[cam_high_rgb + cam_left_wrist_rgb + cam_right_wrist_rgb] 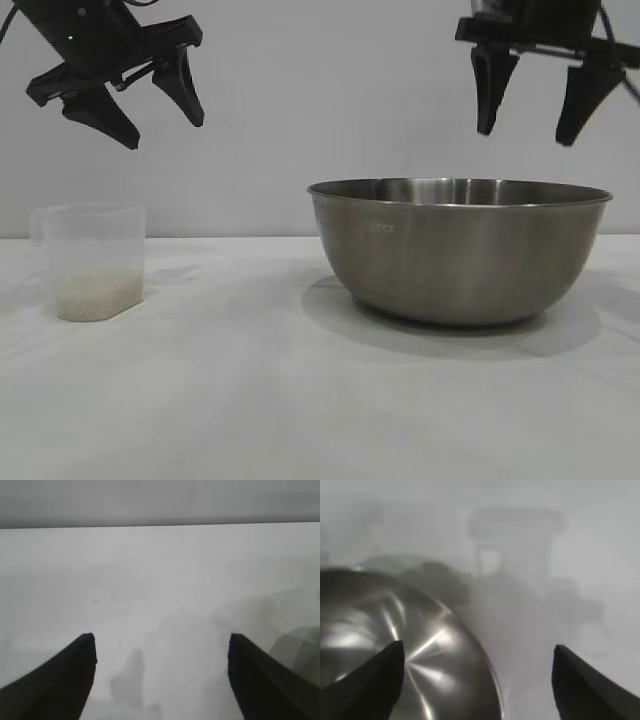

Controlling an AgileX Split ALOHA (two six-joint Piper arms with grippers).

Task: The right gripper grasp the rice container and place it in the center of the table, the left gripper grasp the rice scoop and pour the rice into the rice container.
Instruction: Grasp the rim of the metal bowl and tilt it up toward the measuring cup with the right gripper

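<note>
One large round stainless-steel mixing bowl (pixel 460 250), the rice container, stands upright on the plain white matte worktop (pixel 250 400), right of the middle in the exterior view; its thin rolled rim is level, and a faint line of lettering on its side is too dim to read. One small translucent frosted plastic measuring cup (pixel 92 262), the rice scoop, stands upright well apart from the bowl near the left edge, its handle at the left side of the rim. A single low heap of fine white rice grains (pixel 95 290) lies in the bottom of the cup, filling roughly its lowest part. There are two black claws, each with two pointed, tapering fingers. The left gripper (pixel 160 108) hangs tilted in the air above and slightly to the right of the cup, its jaws spread apart and holding nothing. The right gripper (pixel 527 112) hangs above the right half of the bowl, fingers pointing straight down, jaws wide apart and clear of the rim; its wrist view looks down on part of the bowl's shiny inside (pixel 395 645) between the two fingers.
</note>
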